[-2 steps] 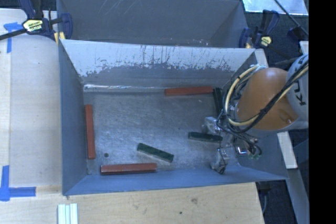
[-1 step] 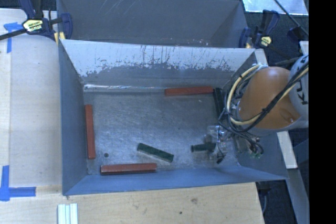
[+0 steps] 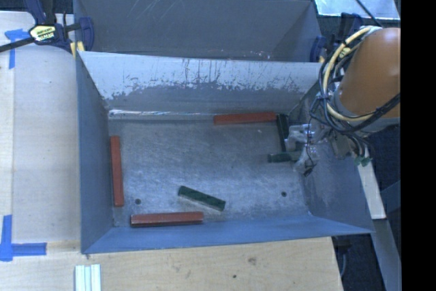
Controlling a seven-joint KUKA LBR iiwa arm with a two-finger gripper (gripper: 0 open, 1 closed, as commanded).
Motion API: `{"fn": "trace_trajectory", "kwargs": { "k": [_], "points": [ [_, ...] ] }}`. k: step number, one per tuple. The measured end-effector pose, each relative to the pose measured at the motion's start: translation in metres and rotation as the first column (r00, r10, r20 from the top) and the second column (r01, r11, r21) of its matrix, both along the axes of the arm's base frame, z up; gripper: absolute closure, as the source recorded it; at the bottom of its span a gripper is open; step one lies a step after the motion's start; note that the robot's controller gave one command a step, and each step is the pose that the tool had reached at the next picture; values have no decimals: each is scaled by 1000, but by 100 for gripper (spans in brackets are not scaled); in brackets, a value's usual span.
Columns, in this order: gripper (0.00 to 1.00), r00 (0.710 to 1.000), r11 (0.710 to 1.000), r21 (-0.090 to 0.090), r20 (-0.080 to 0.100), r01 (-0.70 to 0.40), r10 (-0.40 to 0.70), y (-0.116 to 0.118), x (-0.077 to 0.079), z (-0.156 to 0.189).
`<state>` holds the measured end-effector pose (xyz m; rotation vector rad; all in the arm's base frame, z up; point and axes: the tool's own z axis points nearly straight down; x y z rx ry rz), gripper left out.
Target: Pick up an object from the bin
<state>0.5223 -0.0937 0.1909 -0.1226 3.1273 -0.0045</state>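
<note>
As the tool [image 3: 278, 141] hangs low in the bin [image 3: 204, 78], its fingers [image 3: 281, 129] look spread, nothing between them. Reddish bar [image 3: 245, 118] just beside it, dark green block [image 3: 201, 198] well apart.

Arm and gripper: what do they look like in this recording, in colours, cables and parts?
The arm's wrist carries a rounded orange-brown cover, ringed by a loop of yellow, white and black cables. Below it, a small silvery metal body with thin wires leads to the gripper, whose two slim fingers are silvery, near clear. No markings can be made out.
</note>
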Motion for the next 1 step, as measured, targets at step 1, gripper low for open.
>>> {"fn": "trace_trajectory", "kwargs": {
  "k": [1],
  "points": [
    [100, 982, 982, -2, -5, -187, 187, -39, -3, 46]
  ]
}}
